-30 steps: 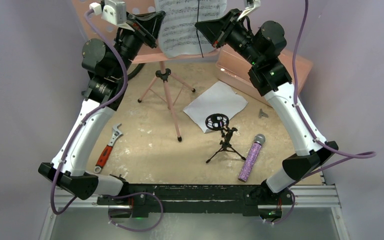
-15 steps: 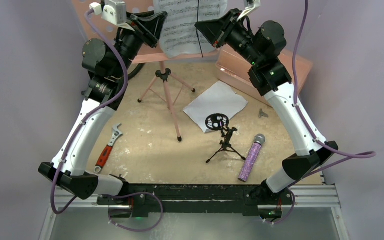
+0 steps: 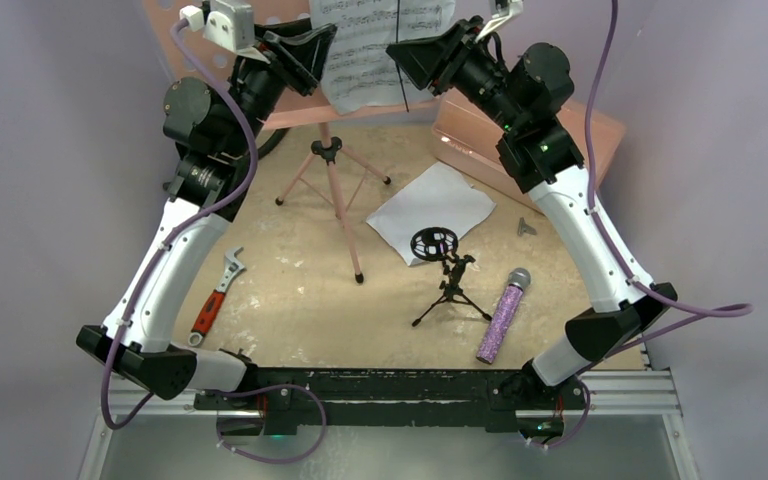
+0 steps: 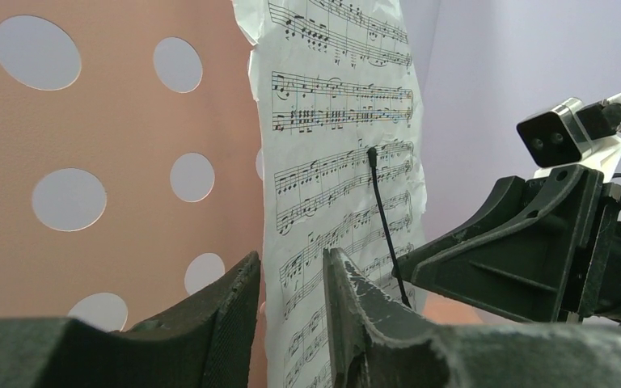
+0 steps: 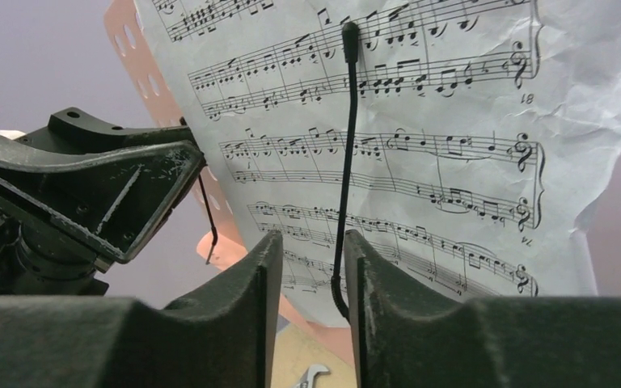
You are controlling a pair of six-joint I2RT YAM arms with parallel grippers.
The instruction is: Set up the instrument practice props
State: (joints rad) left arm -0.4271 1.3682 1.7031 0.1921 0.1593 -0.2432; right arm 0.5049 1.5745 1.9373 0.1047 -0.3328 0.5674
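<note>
Two pages [image 3: 432,212], one microphone [image 3: 503,316], one mic stand [image 3: 448,270]

The pink music stand [image 3: 335,190] rises at upper centre with a sheet-music page [image 3: 370,60] on its desk. The left gripper [image 3: 312,48] and right gripper [image 3: 407,52] flank that page. Below, a white page [image 3: 430,210] lies flat. The black mic stand [image 3: 448,285] stands near it, and the purple microphone [image 3: 501,318] lies just right of the stand.

— What encloses the workspace?
— Plain lavender walls [image 3: 50,200] on both sides, softly and evenly lit
— And below?
— A mottled beige tabletop [image 3: 290,300], scuffed pale in patches, with a black rail [image 3: 380,385] along its near edge
</note>
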